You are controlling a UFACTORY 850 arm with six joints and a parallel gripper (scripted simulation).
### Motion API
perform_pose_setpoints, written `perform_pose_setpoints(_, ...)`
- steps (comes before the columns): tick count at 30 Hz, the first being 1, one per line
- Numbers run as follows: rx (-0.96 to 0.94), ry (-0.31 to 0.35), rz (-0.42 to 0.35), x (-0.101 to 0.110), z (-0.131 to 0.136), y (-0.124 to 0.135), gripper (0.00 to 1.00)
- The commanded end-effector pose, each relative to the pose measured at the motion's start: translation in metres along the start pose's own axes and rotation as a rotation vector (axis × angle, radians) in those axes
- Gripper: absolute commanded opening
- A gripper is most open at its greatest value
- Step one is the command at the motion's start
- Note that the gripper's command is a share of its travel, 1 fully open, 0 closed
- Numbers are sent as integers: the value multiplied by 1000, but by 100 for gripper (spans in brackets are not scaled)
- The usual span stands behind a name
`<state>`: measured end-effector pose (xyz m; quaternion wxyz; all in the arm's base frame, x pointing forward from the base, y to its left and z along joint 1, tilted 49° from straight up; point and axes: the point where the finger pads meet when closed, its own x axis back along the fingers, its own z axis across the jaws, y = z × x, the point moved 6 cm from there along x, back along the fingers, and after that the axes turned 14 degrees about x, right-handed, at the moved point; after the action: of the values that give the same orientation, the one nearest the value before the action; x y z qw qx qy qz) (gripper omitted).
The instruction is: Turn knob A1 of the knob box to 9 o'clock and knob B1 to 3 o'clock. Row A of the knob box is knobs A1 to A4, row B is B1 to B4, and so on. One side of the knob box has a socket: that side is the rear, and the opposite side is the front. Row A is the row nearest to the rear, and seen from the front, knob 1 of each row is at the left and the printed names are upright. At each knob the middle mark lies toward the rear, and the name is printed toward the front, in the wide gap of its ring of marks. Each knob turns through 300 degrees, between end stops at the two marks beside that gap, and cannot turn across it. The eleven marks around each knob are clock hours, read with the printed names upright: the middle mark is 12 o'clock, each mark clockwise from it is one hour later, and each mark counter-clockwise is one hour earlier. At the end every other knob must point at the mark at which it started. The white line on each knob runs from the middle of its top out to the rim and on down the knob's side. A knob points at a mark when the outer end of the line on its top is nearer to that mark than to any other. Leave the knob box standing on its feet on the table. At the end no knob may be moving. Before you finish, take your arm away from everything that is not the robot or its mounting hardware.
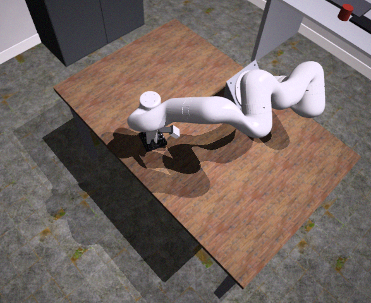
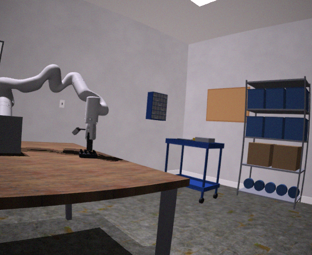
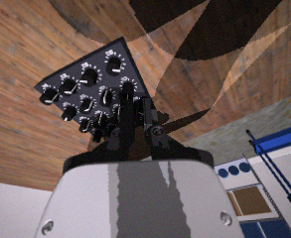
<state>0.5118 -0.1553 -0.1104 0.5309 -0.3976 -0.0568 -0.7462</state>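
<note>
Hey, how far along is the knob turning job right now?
Nothing reads as finished: the labels are too small to tell where A1 or B1 point. In hand: the claw is down on the knob box, shut on a knob hidden by its fingers. Left: confirming both settings, then letting go and lifting off.

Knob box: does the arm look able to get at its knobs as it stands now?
Probably yes. The gripper hangs upright over the knob box on the table, its jaws shut on one knob at the box's corner. Nothing else stands in the way. Which knob cannot be read.
</note>
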Motion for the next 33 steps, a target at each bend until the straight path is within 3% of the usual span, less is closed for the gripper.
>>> perform_pose_setpoints(1, -71, -1, 1, 1, 0, 1, 8)
perform_pose_setpoints(33, -799, -1, 0, 1, 0, 1, 8)
